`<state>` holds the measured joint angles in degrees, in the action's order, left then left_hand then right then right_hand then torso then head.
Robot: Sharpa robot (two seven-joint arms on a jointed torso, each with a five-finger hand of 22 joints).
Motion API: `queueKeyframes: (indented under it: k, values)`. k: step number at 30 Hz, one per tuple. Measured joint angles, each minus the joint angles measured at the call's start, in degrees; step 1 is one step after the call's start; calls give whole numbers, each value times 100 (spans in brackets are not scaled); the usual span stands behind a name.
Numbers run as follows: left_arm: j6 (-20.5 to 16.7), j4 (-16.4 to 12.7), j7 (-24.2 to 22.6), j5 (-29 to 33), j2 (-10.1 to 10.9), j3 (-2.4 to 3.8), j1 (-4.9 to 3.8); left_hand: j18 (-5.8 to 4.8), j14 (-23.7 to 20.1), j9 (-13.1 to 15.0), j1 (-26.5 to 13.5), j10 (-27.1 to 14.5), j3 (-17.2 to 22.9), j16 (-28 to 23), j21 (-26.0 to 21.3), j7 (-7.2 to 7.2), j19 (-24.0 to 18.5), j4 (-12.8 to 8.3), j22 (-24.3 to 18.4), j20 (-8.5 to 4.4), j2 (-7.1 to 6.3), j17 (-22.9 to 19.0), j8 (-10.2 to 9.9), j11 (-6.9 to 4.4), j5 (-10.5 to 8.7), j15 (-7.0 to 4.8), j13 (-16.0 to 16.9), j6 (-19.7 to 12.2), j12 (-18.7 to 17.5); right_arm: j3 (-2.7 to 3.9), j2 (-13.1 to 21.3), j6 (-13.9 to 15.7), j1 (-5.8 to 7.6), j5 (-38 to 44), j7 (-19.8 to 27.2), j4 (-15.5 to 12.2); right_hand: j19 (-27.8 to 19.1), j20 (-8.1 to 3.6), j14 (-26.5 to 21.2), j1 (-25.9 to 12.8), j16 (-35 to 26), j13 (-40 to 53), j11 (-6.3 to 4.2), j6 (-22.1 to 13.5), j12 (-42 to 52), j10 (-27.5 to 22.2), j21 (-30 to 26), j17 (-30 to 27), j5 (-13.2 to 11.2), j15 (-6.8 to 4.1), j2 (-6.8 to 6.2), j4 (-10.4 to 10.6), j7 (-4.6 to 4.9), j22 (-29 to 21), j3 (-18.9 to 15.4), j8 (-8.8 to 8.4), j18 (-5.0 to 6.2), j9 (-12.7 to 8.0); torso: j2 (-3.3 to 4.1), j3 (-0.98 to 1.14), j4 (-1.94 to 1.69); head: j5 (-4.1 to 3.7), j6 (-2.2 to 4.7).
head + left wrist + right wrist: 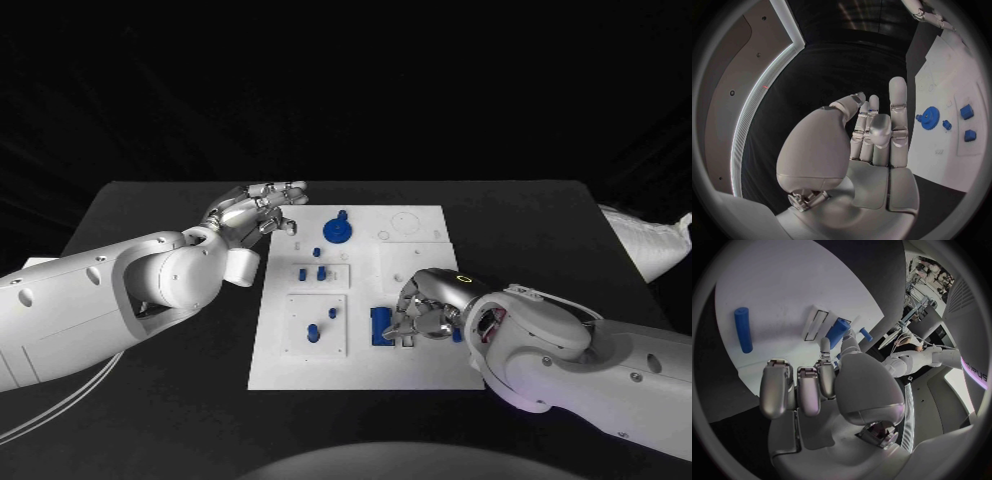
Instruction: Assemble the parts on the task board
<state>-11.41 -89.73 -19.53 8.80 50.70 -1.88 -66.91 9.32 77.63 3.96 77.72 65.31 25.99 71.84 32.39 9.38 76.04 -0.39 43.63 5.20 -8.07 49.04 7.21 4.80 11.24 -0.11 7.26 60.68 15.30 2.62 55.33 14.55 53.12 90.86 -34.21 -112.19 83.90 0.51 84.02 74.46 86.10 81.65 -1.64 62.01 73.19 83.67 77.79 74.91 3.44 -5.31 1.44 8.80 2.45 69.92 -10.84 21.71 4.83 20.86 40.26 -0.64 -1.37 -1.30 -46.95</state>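
Left hand (260,212) open, holds nothing, beside task board (418,375) | right hand (421,318) fingers on blue part (382,327), grasp unclear | advice: align before pressing.

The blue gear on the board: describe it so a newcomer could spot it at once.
Start at the white task board in the middle of the black table. Go to its far end, near the left hand. The blue gear lies there, a toothed disc, broader and rounder than the small blue pegs nearer the robot.
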Motion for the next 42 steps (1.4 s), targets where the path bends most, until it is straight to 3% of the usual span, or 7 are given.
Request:
queueKeyframes:
  k: [10,15,23,29,37,42]
  values:
    - [3,9,2,0,-1,0,14,1,0,0,0,0,0,0,0,0,0,0,1,0,0,0,0,0,0,0,5,0,0,0,144,48,0,108,1,-14,0,0,1,15,0,0,0,-19,71,0,0,-1,35,1,15,-9,19,8,55,0,0,14,-3,-1,10,-16,30]
    - [5,15,3,0,-11,0,19,0,0,0,0,0,0,0,0,0,0,0,1,0,0,0,0,0,0,0,5,0,0,0,314,117,-1,118,6,-107,0,0,1,10,0,0,0,-34,87,0,0,0,117,1,15,88,31,10,130,-13,0,21,-5,1,9,-33,38]
    - [6,14,6,0,2,0,25,0,0,0,0,0,0,0,0,0,0,0,1,0,0,0,0,0,0,0,4,0,0,4,988,266,122,25,20,-261,0,0,1,-119,0,-1,31,-268,34,28,-1,4,542,1,-40,234,125,-8,300,-321,0,-75,-6,-8,16,-119,76]
    - [7,4,7,0,7,0,27,0,0,0,0,0,0,0,0,0,0,0,1,0,0,1,0,0,0,0,4,0,0,-1,1314,246,162,47,21,-244,22,22,0,-119,0,-1,64,-294,-12,-4,-1,3,633,41,-40,281,151,-22,361,-422,0,-118,-2,-12,31,-188,97]
    - [9,3,7,0,10,0,27,0,0,0,0,0,0,0,0,0,0,0,1,0,0,1,0,0,0,0,3,0,0,-32,1399,105,148,156,20,-162,-1,44,0,-148,0,-3,64,-244,-26,-5,-1,3,655,41,-69,330,144,-22,409,-422,0,-124,-1,-10,24,-237,91]
    - [11,3,8,0,11,0,27,0,0,0,0,0,0,0,0,0,0,0,1,0,0,1,0,0,0,0,3,0,0,-48,1335,5,70,234,19,-90,-1,44,0,-194,0,-15,64,-205,-34,-5,-1,2,654,41,-85,379,145,-21,407,-445,0,-124,-1,-8,16,-238,77]
